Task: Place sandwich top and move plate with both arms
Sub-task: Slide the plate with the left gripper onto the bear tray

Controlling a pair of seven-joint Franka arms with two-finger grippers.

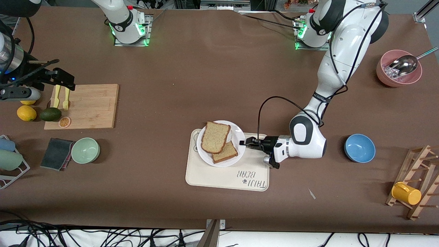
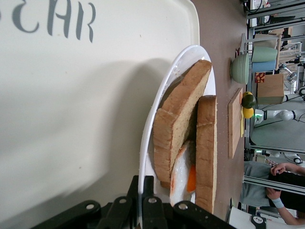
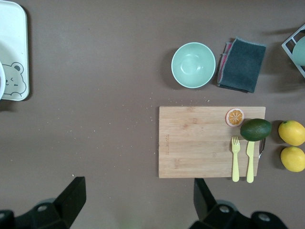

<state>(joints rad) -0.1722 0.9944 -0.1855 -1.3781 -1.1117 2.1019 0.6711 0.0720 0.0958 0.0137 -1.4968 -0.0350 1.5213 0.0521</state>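
Brown matting covers the whole table. Toward the front camera lies the cream bear-print tray, and on its farther part sits the white plate. On that plate the sandwich top, pale and speckled, leans across a darker slice, with a bit of white and orange filling showing between them in my left wrist view. My left gripper is down at the plate's rim on the side toward the left arm's end, its fingers pinched together on the rim. Nothing stands between the plate and that gripper.

Toward the left arm's end sit a blue bowl, a wooden rack with a yellow mug, and farther off a pink bowl holding a metal scoop.

Toward the right arm's end are a mint bowl, a dark cloth and a cutting board carrying a yellow fork, a yellow knife and an orange slice, with an avocado and lemons beside it. My right gripper waits over the table by that board, fingers spread wide, holding nothing.
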